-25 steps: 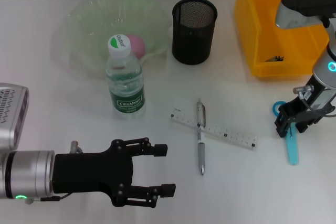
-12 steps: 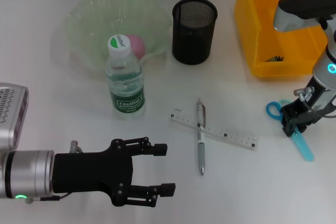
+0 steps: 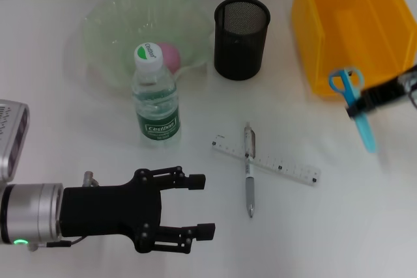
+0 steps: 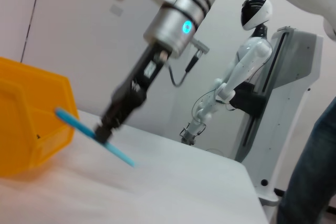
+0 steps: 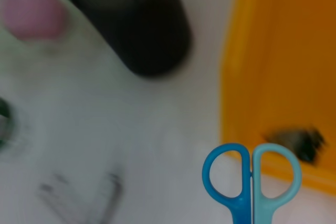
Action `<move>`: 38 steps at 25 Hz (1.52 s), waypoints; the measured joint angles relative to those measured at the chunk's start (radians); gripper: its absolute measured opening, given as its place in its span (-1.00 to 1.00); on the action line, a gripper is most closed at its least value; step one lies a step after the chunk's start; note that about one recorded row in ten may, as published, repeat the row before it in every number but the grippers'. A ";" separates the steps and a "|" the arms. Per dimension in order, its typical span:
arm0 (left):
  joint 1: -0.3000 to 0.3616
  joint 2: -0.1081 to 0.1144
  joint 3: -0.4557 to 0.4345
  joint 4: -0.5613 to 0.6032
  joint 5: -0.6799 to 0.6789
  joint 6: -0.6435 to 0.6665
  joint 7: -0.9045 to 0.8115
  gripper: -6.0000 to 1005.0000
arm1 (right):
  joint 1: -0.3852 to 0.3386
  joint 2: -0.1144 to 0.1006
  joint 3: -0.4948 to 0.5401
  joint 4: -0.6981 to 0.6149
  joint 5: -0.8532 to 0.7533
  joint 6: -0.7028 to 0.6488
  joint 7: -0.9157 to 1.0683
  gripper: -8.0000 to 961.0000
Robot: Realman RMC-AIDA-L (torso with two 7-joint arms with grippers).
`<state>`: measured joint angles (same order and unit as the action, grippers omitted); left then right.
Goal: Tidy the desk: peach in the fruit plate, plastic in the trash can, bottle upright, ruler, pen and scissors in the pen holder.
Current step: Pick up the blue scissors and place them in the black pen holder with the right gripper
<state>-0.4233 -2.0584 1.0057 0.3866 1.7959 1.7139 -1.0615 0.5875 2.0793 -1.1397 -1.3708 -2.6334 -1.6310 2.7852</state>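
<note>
At the lower left of the head view the left pincer (image 3: pixel 195 205) hovers over the white surface (image 3: pixel 78 135), its black fingers spread apart and holding nothing. Above it, left of centre, the water bottle (image 3: pixel 154 96) stands upright just in front of the pale green fruit plate (image 3: pixel 104 24), and the pink peach (image 3: pixel 168 53) lies in that plate behind the bottle's cap. Centre top stands the black mesh pen holder (image 3: pixel 242 29). Below it, in the middle of the frame, the pen (image 3: pixel 248 170) lies across the clear ruler (image 3: pixel 287 168). The yellow trash can (image 3: pixel 348 24) fills the upper right. At the right edge the right pincer (image 3: pixel 362 105) is clamped on the blue scissors (image 3: pixel 355 105), lifted off the surface in front of the trash can, handles up and blades slanting toward the lower right.
</note>
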 joint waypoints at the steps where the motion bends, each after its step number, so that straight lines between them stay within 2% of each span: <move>1: -0.003 0.002 -0.001 0.000 0.000 0.011 -0.005 0.65 | -0.027 0.000 0.036 -0.032 0.070 0.002 -0.055 -0.54; 2: -0.006 0.004 -0.001 0.000 0.003 0.022 -0.012 0.65 | -0.066 -0.001 0.126 -0.061 0.216 0.002 -0.181 -0.54; 3: -0.008 0.005 -0.001 0.000 0.003 0.027 -0.017 0.65 | -0.066 -0.001 0.126 -0.061 0.216 0.002 -0.181 -0.54; 6: -0.010 0.005 -0.003 0.000 0.003 0.034 -0.039 0.65 | -0.093 -0.001 0.263 -0.015 0.426 0.013 -0.363 -0.54; 9: -0.010 0.002 -0.005 0.000 0.002 0.030 -0.053 0.65 | -0.095 -0.002 0.391 0.131 0.633 0.068 -0.602 -0.54; 11: -0.010 -0.002 -0.009 -0.003 0.001 0.027 -0.056 0.65 | -0.087 -0.002 0.434 0.300 0.791 0.118 -0.810 -0.53; 12: -0.010 -0.003 -0.011 -0.004 0.001 0.026 -0.056 0.65 | -0.064 -0.003 0.437 0.465 0.918 0.169 -1.026 -0.53; 13: -0.010 -0.004 -0.013 -0.006 0.000 0.026 -0.057 0.65 | -0.064 -0.003 0.437 0.465 0.918 0.169 -1.026 -0.53; 16: -0.012 -0.008 -0.015 -0.007 0.000 0.024 -0.057 0.65 | 0.011 -0.002 0.435 0.721 1.022 0.258 -1.322 -0.53; 17: -0.013 -0.008 -0.016 -0.008 0.000 0.023 -0.057 0.65 | 0.066 0.001 0.435 0.857 1.066 0.331 -1.467 -0.53; 18: -0.015 -0.009 -0.016 -0.008 -0.001 0.023 -0.057 0.65 | 0.066 0.001 0.435 0.857 1.066 0.331 -1.467 -0.53; 23: -0.020 -0.010 -0.016 -0.010 -0.001 0.020 -0.057 0.65 | 0.193 0.009 0.434 1.143 1.218 0.505 -1.775 -0.52; 27: -0.020 -0.009 -0.016 -0.011 -0.001 0.019 -0.057 0.65 | 0.265 0.013 0.435 1.237 1.250 0.638 -1.882 -0.52; 38: -0.018 -0.009 -0.016 -0.011 -0.001 0.015 -0.054 0.65 | 0.279 0.013 0.426 1.250 1.245 0.705 -1.871 -0.51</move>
<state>-0.4418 -2.0677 0.9894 0.3758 1.7947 1.7288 -1.1158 0.8662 2.0924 -0.7133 -0.1204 -1.3888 -0.9257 0.9144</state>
